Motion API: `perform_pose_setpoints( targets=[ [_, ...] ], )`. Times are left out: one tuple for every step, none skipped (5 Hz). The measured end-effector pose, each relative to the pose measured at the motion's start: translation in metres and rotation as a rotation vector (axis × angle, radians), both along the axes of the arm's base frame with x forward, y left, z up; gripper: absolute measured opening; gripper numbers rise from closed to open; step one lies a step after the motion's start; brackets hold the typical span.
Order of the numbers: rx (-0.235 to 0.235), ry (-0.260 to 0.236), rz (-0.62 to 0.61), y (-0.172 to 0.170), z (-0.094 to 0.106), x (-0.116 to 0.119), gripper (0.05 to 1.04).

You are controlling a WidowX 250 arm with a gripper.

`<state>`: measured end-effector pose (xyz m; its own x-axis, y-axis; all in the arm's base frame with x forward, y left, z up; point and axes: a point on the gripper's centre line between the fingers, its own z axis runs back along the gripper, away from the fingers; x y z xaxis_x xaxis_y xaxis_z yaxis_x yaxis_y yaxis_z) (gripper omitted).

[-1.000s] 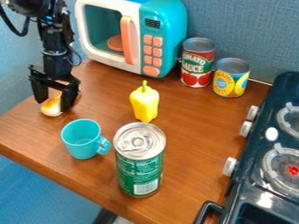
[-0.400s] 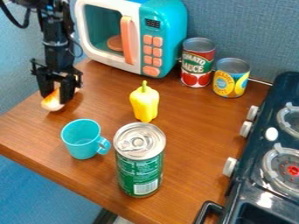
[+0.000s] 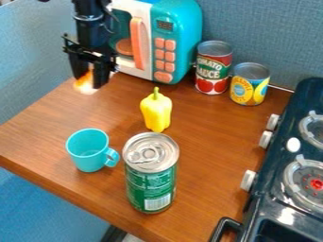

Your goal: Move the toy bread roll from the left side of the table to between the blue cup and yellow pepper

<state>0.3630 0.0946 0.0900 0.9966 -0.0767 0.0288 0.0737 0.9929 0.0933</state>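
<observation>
Pincer (image 3: 89, 81): pinching a blurred orange-and-white toy food piece (image 3: 83, 87), whose exact kind I cannot tell.
Orange-and-white toy food piece: between the pincer's fingertips, near the counter's rear left corner; judging by the view, the grasp is done and the piece raised, while the release is not yet done.
Toy microwave (image 3: 189, 35): just beside and partly behind the pincer, turquoise and white.
Yellow bell pepper (image 3: 156, 112): upright on the wooden counter (image 3: 202, 142), below and right of the pincer in the view.
Turquoise cup (image 3: 88, 153): upright, well below the pincer.
Green can (image 3: 151, 184): farther below and right, beside the cup; a barcode and small white print on its label.
Tomato can (image 3: 213, 71): right of the pincer, beyond the microwave; large pale lettering over pictured tomatoes.
Yellow can (image 3: 250, 85): just past it, blue-and-yellow label.
Toy stove (image 3: 271, 160): far right of the pincer.
</observation>
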Motion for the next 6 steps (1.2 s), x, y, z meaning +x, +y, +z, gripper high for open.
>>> perform_pose_setpoints(
  targets=[
    [-0.015, -0.005, -0.069, -0.018, 0.0, 0.005, 0.653],
    [-0.035, 0.03, -0.125, -0.044, -0.012, 0.007, 0.653],
    [-0.079, 0.1, -0.14, -0.049, -0.029, 0.001, 0.653],
    [-0.066, 0.17, -0.126, -0.046, -0.041, -0.006, 0.653],
    [-0.018, 0.191, -0.085, -0.039, -0.046, -0.008, 0.653],
    [0.02, 0.232, -0.035, -0.031, -0.059, -0.012, 0.653]
  ],
)
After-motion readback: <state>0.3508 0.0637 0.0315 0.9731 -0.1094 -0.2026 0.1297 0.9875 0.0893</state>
